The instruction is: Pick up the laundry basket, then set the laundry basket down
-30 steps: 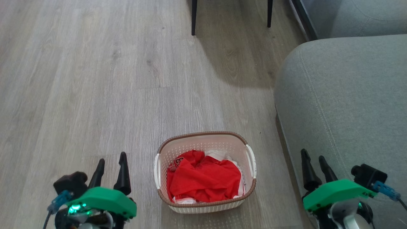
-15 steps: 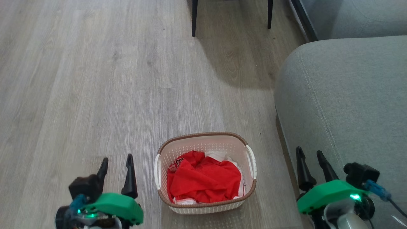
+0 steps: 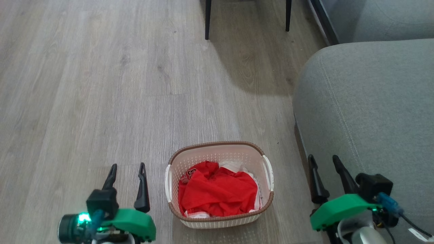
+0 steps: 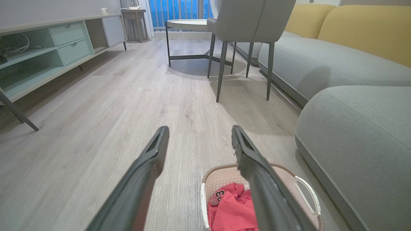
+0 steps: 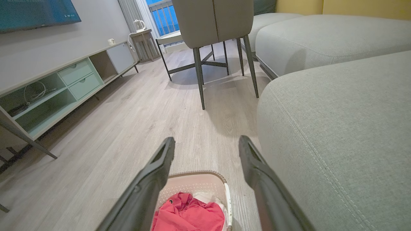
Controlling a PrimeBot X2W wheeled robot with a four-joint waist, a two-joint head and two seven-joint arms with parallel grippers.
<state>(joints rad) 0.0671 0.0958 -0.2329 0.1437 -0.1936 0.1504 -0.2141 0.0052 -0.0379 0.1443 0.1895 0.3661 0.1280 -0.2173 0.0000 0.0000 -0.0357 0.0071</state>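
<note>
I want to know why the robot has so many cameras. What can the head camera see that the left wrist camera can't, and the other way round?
Head view: the whole laundry basket from above, sitting between the open left gripper and open right gripper. Left wrist view: a pale green cabinet with drawers, a round table and yellow sofa cushions farther off. Both: the basket with red clothes, the wooden floor, the grey sofa and dark chair legs.

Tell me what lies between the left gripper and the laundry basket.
Bare wood floor, in the head view; the left gripper is apart from the laundry basket.
</note>
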